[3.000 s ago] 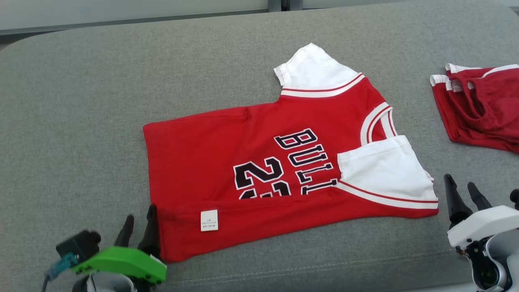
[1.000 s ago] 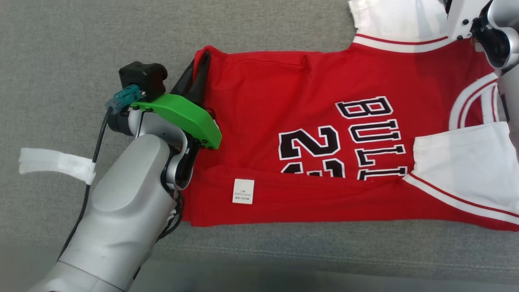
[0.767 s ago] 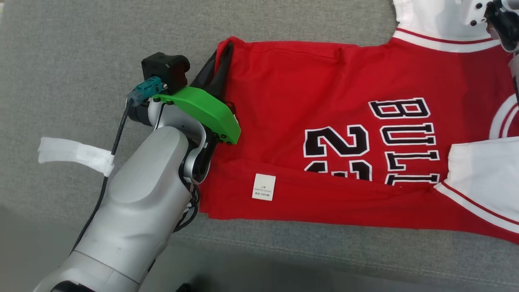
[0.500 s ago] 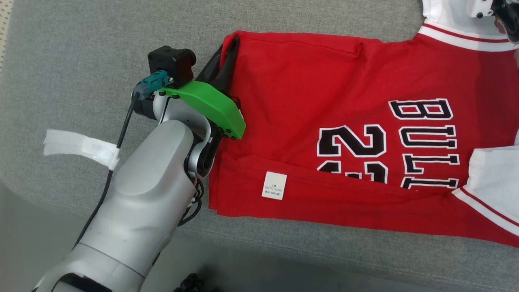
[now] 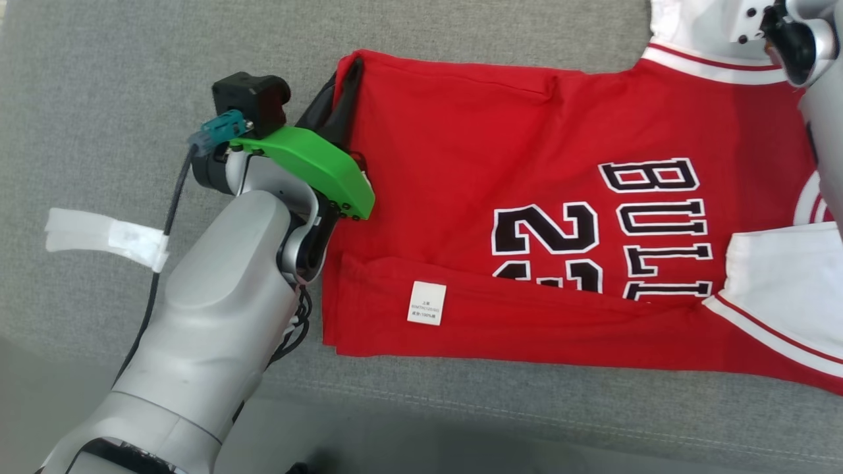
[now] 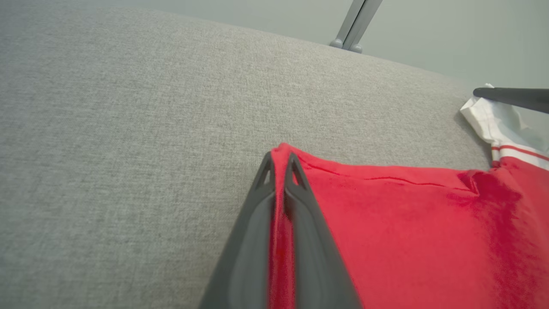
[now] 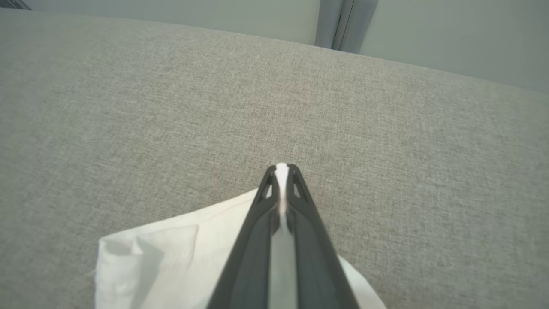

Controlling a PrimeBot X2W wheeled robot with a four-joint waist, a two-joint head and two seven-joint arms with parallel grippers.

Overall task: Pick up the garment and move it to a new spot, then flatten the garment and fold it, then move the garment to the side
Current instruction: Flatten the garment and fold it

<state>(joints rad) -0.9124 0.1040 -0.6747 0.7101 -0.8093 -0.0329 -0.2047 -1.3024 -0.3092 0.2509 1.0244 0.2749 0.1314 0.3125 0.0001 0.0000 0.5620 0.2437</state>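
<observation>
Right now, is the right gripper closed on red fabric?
No, the right gripper is shut on the white sleeve, not red cloth.

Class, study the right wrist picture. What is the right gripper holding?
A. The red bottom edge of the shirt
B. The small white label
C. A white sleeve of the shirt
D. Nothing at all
C: the right gripper is shut with the white sleeve of the red shirt squeezed between its jaws.
</observation>
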